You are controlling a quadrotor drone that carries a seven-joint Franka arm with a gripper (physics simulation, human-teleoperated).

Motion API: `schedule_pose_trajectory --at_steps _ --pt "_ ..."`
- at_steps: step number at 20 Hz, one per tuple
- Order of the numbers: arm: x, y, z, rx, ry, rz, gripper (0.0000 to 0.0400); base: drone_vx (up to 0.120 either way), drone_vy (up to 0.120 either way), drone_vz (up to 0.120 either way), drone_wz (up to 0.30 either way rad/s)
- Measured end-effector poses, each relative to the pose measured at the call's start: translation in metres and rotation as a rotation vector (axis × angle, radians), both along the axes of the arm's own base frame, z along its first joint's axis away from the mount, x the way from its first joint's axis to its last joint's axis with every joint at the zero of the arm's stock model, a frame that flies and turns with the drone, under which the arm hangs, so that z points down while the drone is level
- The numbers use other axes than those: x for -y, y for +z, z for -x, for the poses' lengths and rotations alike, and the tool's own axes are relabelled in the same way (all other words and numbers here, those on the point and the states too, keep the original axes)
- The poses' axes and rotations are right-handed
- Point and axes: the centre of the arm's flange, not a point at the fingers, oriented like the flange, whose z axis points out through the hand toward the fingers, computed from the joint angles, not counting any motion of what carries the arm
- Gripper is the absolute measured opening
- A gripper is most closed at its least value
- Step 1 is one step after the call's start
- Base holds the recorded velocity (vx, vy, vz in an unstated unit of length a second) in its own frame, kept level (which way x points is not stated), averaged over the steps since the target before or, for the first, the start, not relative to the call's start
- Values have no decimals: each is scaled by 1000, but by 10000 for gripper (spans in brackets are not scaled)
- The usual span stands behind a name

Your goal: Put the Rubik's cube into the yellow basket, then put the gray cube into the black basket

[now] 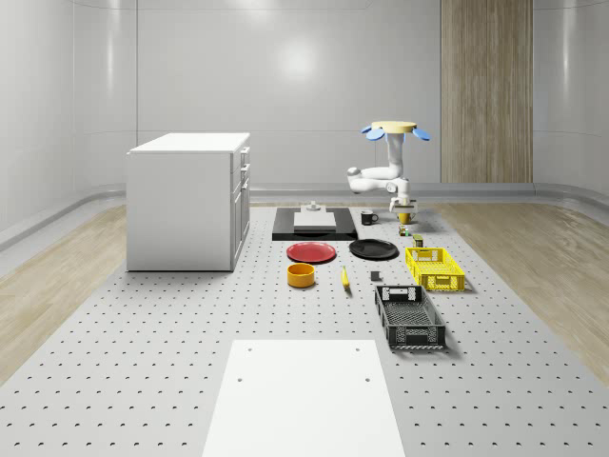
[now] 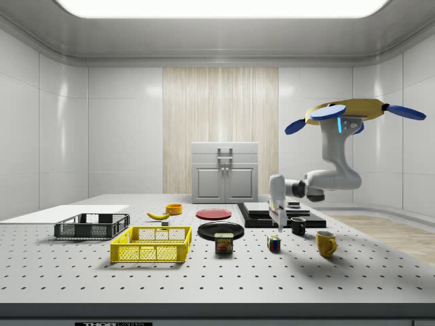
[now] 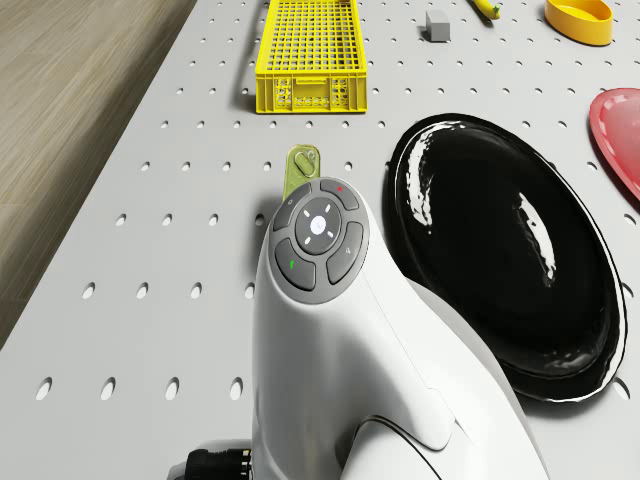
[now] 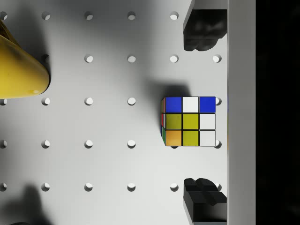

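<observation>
Whole-scene view, drone: the drone hovers above the far end of the perforated table, beyond the yellow basket.
Whole-scene view, arm: it hangs from the drone with the gripper pointing down over the Rubik's cube.
Whole-scene view, baskets: the black basket lies nearer the camera than the yellow one; the gray cube sits on the table just beside both.

Side view, cube: the Rubik's cube rests on the table, well clear of the yellow basket, between a can and a yellow mug.
Side view, gripper: the gripper hangs just above the cube, not touching it.

Drone view, goal: the yellow basket lies ahead past the arm's wrist, beside a black plate; the gray cube sits near it.

Wrist view, hand: both fingers stand wide apart, one on either side of the Rubik's cube, nothing held.
Wrist view, alignment: the cube lies between the fingers, square to them.

Handling, judged: the cube looks rigid, light and smooth-faced, so probably a bit slippery.
Hold, judged: close on two opposite flat faces at mid-height, square on, not across the corners.
</observation>
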Motion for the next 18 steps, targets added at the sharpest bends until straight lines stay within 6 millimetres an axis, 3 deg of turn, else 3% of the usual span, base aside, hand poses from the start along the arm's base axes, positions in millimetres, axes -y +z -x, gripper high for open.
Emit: schedule_pose_trajectory --at_steps 5,9,18 --pt "0 17 0 0 0 0 400 0 0 0 0" --pt "0 28 0 0 0 0 400 110 0 0 0" --pt "-4 51 0 0 0 0 400 0 0 0 0"
